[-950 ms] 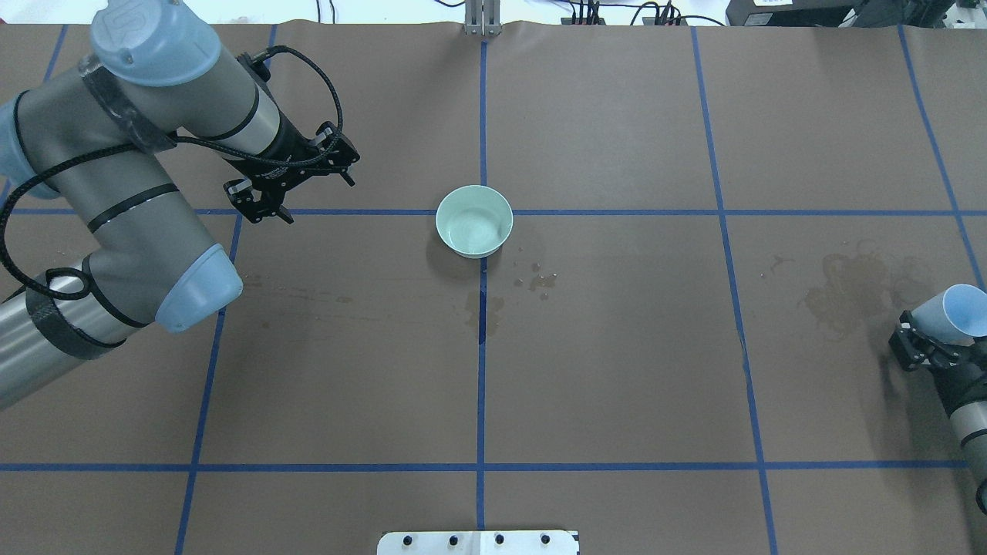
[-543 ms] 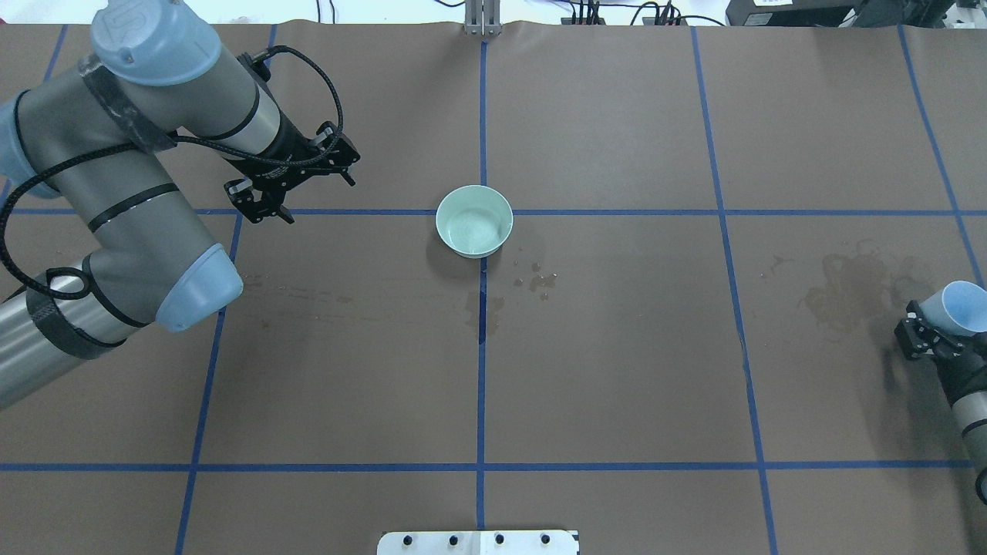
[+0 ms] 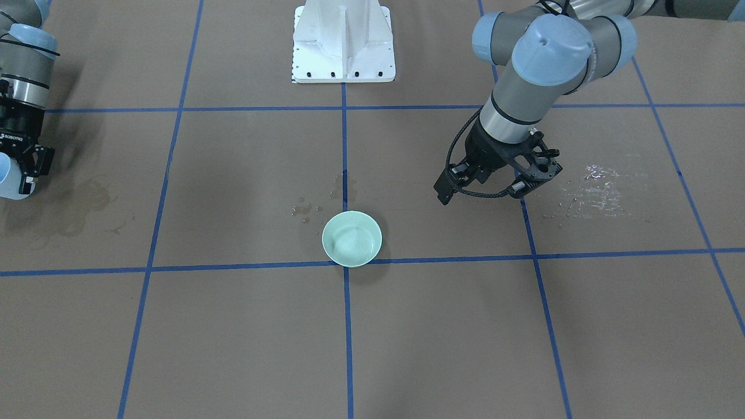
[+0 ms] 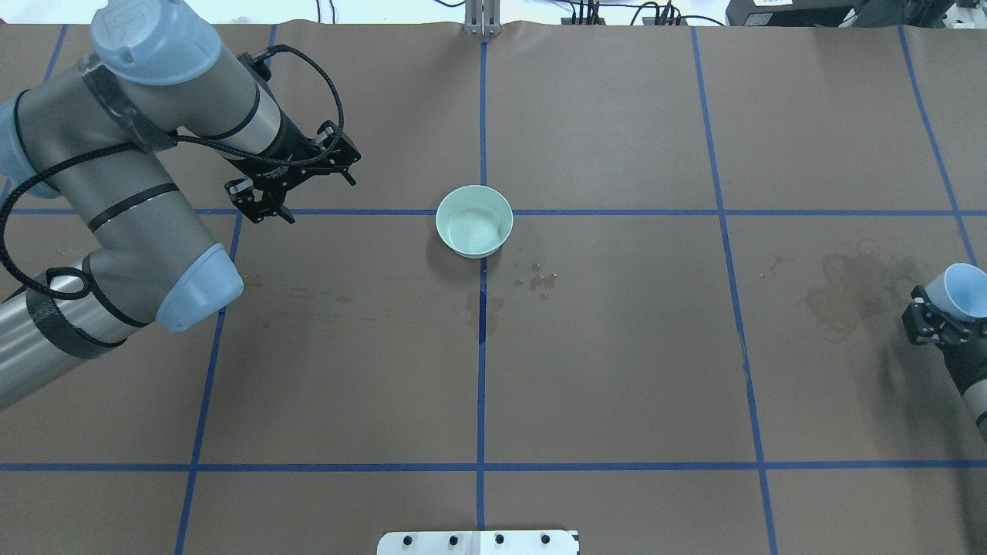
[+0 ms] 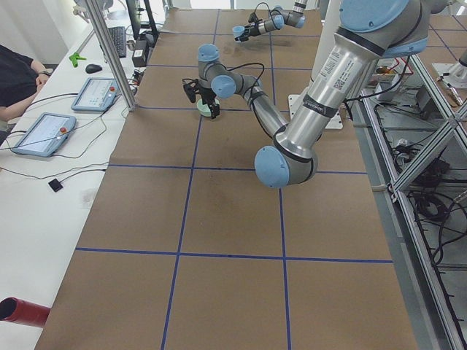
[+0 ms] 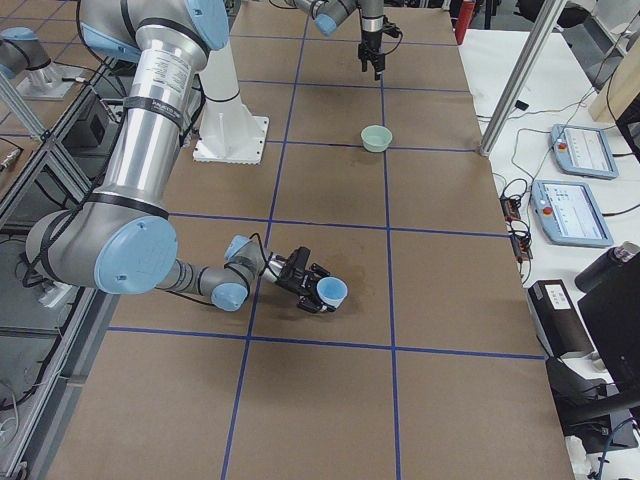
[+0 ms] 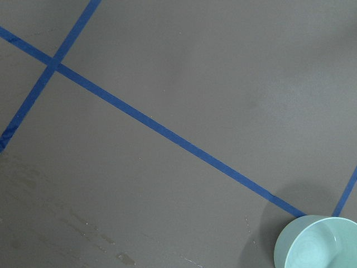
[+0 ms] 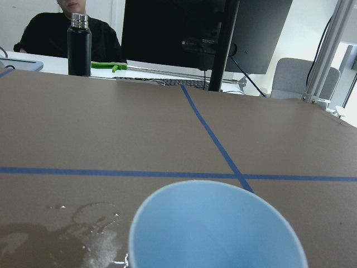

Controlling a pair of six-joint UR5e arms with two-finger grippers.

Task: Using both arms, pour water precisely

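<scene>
You're in a robotics lab: surface (image 4: 617, 370) gridded with blue tape (image 4: 480, 401), teach pendants (image 6: 580, 150) at three o'clock, aluminium framing (image 5: 112, 62), a monitor (image 8: 184, 28) at twelve.

Light: bright, even, from overhead.
Shadows: soft, short, beside the bowl (image 4: 474, 221).
Glare: on spilled water (image 3: 588, 189).
Focus: sharp; the cup (image 8: 217, 229) slightly soft.

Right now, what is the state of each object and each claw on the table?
green bowl, upright, touched by neither claw.
blue cup, tilted, held by the right claw.
right claw, shut on the blue cup.
left claw, open, empty.
water, spilled in glossy patches.
</scene>
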